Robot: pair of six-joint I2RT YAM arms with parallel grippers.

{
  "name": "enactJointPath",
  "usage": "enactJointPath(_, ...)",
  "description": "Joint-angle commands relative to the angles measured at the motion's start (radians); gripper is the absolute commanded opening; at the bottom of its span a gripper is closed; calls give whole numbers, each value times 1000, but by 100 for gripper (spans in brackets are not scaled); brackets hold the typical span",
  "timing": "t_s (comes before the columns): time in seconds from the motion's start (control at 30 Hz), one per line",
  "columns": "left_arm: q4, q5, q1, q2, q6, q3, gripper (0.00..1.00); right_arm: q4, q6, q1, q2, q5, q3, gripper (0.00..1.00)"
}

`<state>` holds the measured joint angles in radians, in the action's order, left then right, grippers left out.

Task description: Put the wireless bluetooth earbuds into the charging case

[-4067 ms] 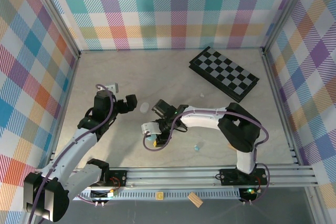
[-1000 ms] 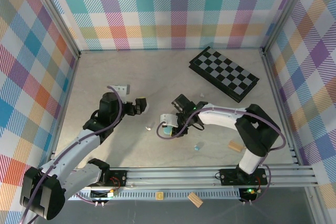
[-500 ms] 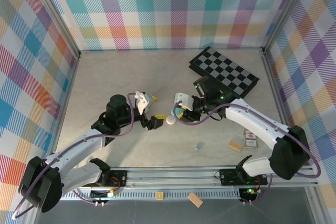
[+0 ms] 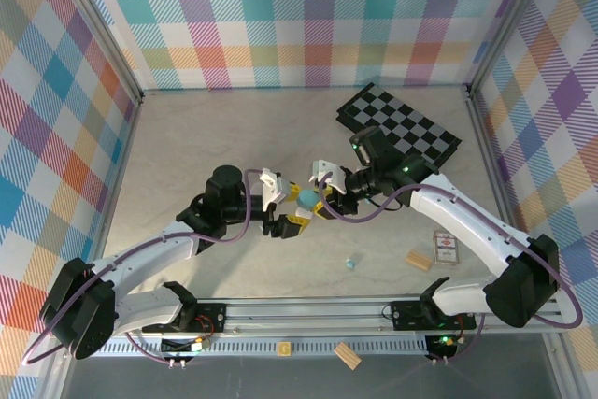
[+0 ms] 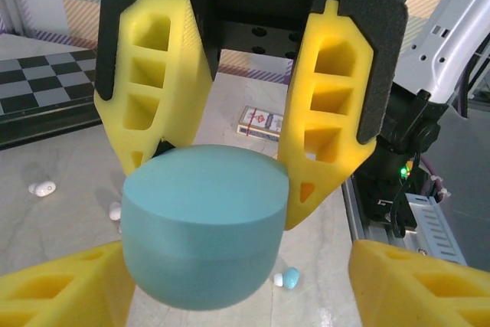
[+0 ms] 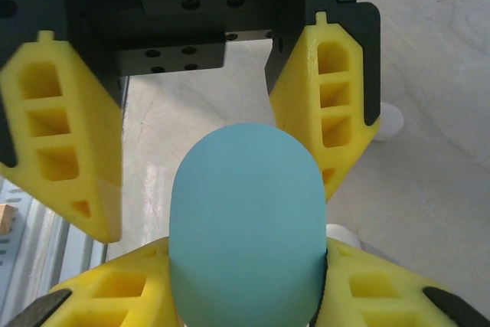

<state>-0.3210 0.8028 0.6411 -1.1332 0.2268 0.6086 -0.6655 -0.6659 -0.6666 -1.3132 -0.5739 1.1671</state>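
Observation:
A light blue oval charging case [image 4: 306,197] hangs above the middle of the table. My right gripper [image 6: 246,266] is shut on its near end [image 6: 245,212]. My left gripper [image 5: 233,266] faces it from the other side and is open, one finger on each side of the case [image 5: 203,220]. Its left finger sits against the case, while a gap remains at its right finger [image 5: 417,285]. A light blue earbud [image 5: 287,278] with a white tip lies on the table below, also visible from above [image 4: 351,263]. Two white earbuds [image 5: 42,188] lie further left.
A folded chessboard [image 4: 397,130] lies at the back right. A card deck [image 4: 445,249] and a tan wooden block [image 4: 420,260] sit at the right front. Another block [image 4: 348,355] rests on the front rail. The plaid walls enclose three sides.
My right gripper has lifted the blue case off the table and carried it back toward the centre. My left gripper swung right to meet it, and its jaws have narrowed around the case.

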Motion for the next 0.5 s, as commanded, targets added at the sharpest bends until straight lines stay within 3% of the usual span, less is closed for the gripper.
enactJointPath(0.0, -40, 47, 12, 0, 1, 37, 66, -23, -9, 2, 22, -72, 31, 29)
enactJointPath(0.47, -24, 70, 17, 1, -2, 51, 39, -37, -14, 3, 23, -92, 32, 28)
